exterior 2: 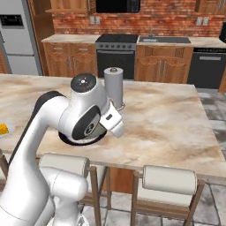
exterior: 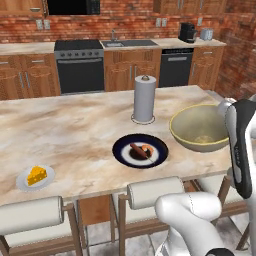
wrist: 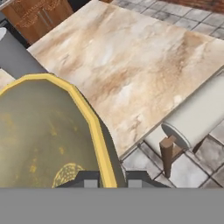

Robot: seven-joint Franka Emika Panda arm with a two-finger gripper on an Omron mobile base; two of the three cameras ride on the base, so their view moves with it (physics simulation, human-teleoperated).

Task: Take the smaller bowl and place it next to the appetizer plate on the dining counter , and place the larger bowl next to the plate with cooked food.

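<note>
The larger bowl (exterior: pixel 200 127), deep and olive-beige with a yellowish rim, is over the right end of the dining counter (exterior: pixel 75 130), just right of the dark plate with cooked food (exterior: pixel 140 150). In the hand view my gripper (wrist: pixel 111 179) is shut on the larger bowl's yellow rim (wrist: pixel 89 113), one finger inside and one outside. Whether the bowl rests on the stone or hangs just above it is unclear. The appetizer plate (exterior: pixel 35 177) with its cheese wedge sits near the counter's front left edge. The smaller bowl is out of view.
A paper towel roll (exterior: pixel 144 98) stands upright behind the dark plate. White padded stools (exterior: pixel 155 192) line the counter's near edge. My arm (exterior 2: pixel 84 117) hides the bowl and most of the dark plate in the right base view. Stove and cabinets are behind.
</note>
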